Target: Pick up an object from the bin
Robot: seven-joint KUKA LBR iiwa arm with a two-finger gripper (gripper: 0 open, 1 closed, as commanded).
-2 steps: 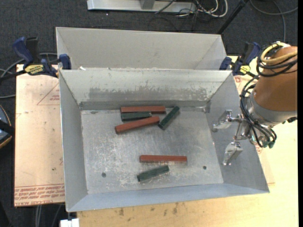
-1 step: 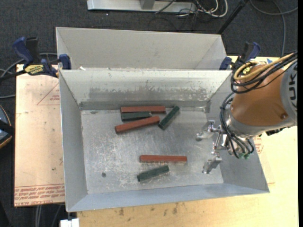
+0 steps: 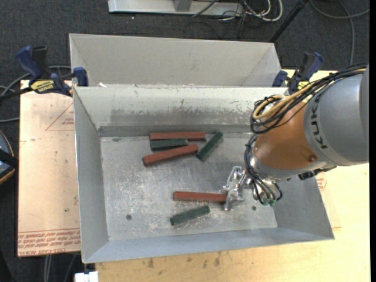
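Observation:
My gripper [image 3: 232, 191] is low in the right half of the bin, under the arm's orange cover. It stands at the right end of a red-brown bar [image 3: 198, 197] that lies flat and runs left from it. Whether it has hold of that bar I cannot tell. A dark green bar [image 3: 190, 215] lies just in front of the red-brown one, slightly slanted, apart from the gripper.
Near the back wall lies a cluster of bars: a red-brown one [image 3: 177, 136], a dark green one [image 3: 170, 145] under it, a slanted red-brown one [image 3: 170, 155] and a slanted dark green one [image 3: 210, 145]. The arm covers the bin's right side.

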